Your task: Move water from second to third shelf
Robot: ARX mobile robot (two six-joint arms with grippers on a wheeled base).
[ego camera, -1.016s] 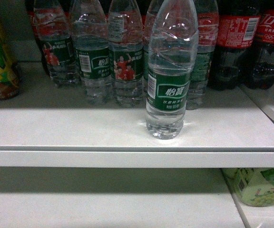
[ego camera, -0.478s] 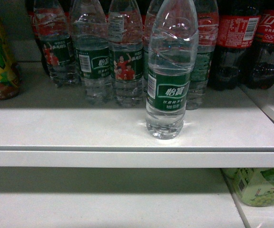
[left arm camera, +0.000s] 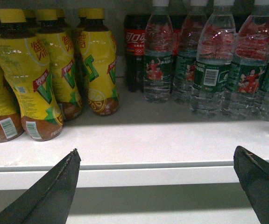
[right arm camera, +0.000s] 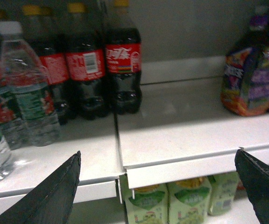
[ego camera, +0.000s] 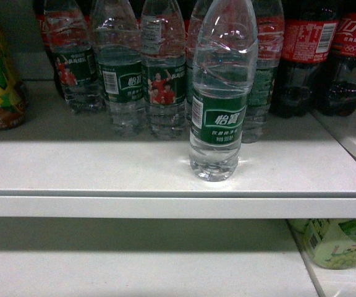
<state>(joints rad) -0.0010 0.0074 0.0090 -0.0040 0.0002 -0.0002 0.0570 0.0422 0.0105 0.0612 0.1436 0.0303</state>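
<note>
clear water (ego camera: 220,93) beyond open jaws

- My right gripper (right arm camera: 158,186) hangs wide open before the shelf (right arm camera: 181,126).
- On the shelf, cola bottles (right arm camera: 102,65) stand beside water bottles (right arm camera: 24,88).

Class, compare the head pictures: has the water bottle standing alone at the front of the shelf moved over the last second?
No. The front water bottle keeps the same spot relative to the shelf's front edge and the bottles behind it.

A shop: white shelves (ego camera: 165,170) stocked with rowed drink bottles (left arm camera: 50,70).
</note>
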